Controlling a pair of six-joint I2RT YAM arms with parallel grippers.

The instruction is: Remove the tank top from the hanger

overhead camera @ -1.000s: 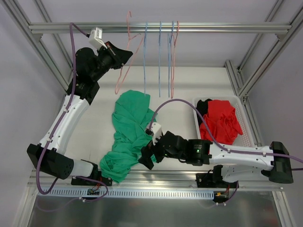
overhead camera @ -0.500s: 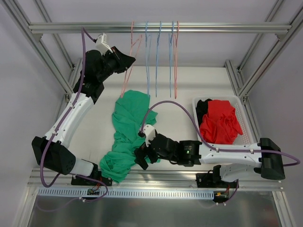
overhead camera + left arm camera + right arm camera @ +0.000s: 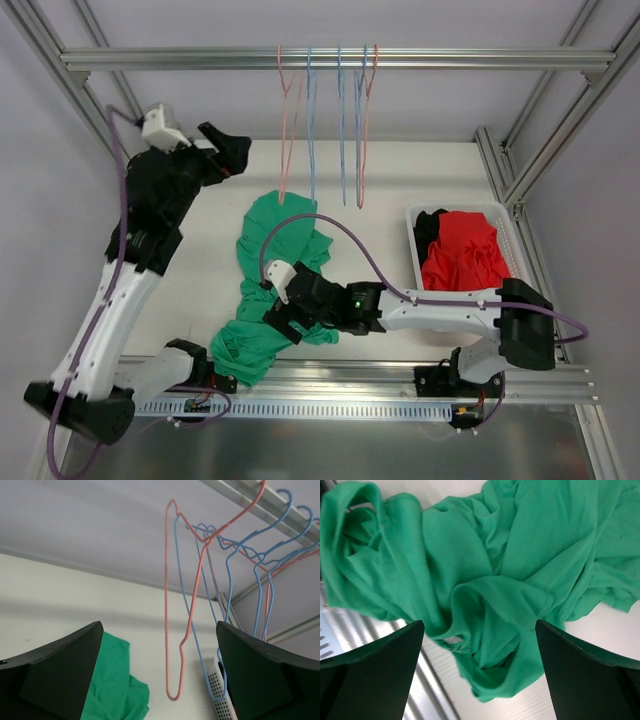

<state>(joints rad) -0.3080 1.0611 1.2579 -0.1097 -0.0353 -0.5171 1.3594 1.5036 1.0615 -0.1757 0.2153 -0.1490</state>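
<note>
The green tank top [image 3: 268, 270] lies crumpled on the table, off the hanger. In the right wrist view its folds [image 3: 510, 575] fill the frame. The bare pink hanger [image 3: 287, 150] hangs from the overhead rail; the left wrist view shows it [image 3: 167, 630] dangling in front of the other hangers. My left gripper [image 3: 235, 152] is open and empty, left of the pink hanger and apart from it; in the left wrist view [image 3: 160, 680] nothing sits between its jaws. My right gripper [image 3: 275, 318] hovers open over the tank top's near end [image 3: 480, 675], holding nothing.
Several blue and pink hangers [image 3: 340, 120] hang beside the bare one on the rail [image 3: 450, 60]. A white basket [image 3: 412, 245] at the right holds red and black clothes. Aluminium frame posts stand at both sides, and a slotted metal strip runs along the near edge.
My left gripper opened, let go of the pink hanger and drew back to the left. The hanger swung back to hang straight. My right arm slid left over the tank top.
</note>
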